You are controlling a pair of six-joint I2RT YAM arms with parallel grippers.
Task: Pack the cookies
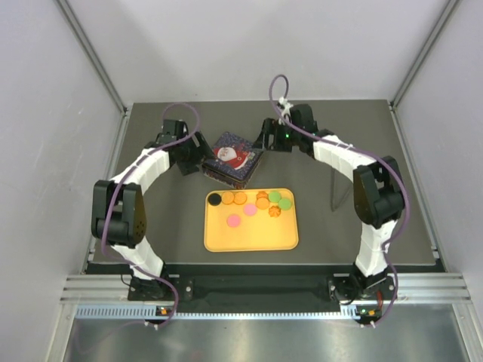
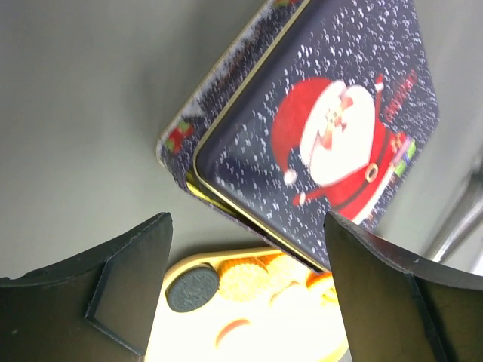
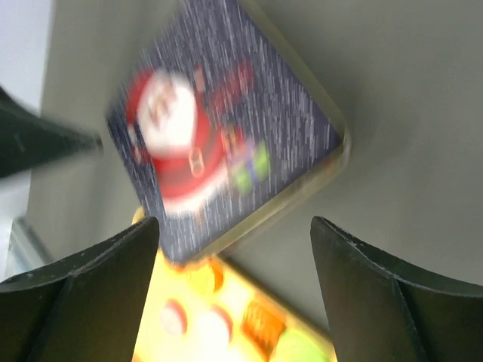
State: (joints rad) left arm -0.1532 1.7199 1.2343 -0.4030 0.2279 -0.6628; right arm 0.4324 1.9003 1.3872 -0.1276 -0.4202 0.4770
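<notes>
- Dark grey table [image 1: 324,234] lies under both pairs of jaws, evenly lit
- Pale back wall [image 1: 256,45] stands beyond the jaws, with plain side walls [image 1: 38,166] flanking them
- Slanting metal posts [image 1: 92,60] mark the far corners
- Metal rail [image 1: 256,302] runs along the near edge, behind the jaws

Setting: a robotics lab test cell.

Evidence:
- Plain pale panel walls [image 1: 45,151], framed by bare aluminium posts [image 1: 94,64], enclose a dark grey bench [image 1: 324,226].
- Two white-and-black robot arms, the left arm [image 1: 139,177] and the right arm [image 1: 343,154], are bolted to an aluminium rail [image 1: 98,286] at the near edge.
- Purple cables [image 1: 183,107] loop loosely over both arms.
- The work items look like a staged set: small flat round coloured cookies [image 1: 234,220] lie on a yellow plastic tray [image 1: 253,241].
</notes>
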